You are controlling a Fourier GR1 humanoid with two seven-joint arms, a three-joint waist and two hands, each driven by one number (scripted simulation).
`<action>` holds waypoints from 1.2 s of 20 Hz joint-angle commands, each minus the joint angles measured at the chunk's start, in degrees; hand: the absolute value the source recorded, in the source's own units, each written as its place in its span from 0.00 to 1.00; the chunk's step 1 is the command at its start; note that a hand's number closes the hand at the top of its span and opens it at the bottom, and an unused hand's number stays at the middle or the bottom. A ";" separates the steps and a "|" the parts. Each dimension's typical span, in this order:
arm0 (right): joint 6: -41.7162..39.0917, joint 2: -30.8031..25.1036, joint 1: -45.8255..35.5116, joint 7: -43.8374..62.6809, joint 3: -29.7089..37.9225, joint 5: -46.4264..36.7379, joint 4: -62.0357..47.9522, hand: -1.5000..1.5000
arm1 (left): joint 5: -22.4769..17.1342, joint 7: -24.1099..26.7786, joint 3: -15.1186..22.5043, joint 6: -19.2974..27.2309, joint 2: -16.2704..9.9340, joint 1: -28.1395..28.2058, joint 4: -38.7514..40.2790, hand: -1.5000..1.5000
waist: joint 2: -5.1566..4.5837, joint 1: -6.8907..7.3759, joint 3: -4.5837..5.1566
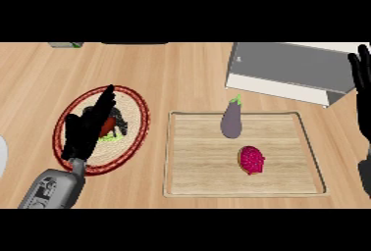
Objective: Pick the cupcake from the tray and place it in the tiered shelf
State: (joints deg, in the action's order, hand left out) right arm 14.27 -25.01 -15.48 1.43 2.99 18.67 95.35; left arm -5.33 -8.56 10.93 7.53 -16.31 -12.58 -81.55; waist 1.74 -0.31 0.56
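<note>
Cupcake, pink-topped, lies on the wooden tray, right of the tray's middle and nearer its front edge than its back one. An eggplant lies just behind it, across the tray's back rim, its green stem pointing away toward the counter's far edge. The two are near each other but do not touch.

Beyond the tray's back right corner stands the grey and white tiered shelf, close to the counter's far right corner.

Left of the tray, near the counter's left edge, a round woven mat with a red rim carries something red, green and dark. The left hand lies over it with fingers stretched long and straight toward the far edge, holding nothing, and it hides most of what is on the mat, so that thing may be a small dish of food.

At the right edge of the head view the right hand shows with fingers up and straight, open, well apart from the cupcake.

A small green and white object sits at the counter's far left edge.
</note>
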 commanded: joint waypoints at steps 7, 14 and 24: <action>20.94 -0.12 5.62 12.98 -4.06 -20.69 -5.28 1.00 | -0.85 2.93 -8.26 6.53 -0.34 2.67 -6.45 0.50 | -1.59 0.01 0.17; 19.00 12.26 13.95 8.78 -11.45 -14.98 16.23 0.00 | -0.18 1.06 -9.14 7.64 1.55 5.97 -11.22 0.50 | -1.58 -0.01 -0.56; 1.08 -13.34 8.29 45.77 -20.67 -23.10 29.29 0.00 | 1.13 1.83 -7.38 8.01 2.11 8.15 -12.41 0.50 | -1.35 0.20 -0.13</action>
State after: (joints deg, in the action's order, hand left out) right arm 21.45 -31.03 -4.07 35.48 -15.42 -2.54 120.17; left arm -4.94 -6.29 2.75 15.15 -14.75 -4.18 -94.00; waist 0.40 -0.28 0.30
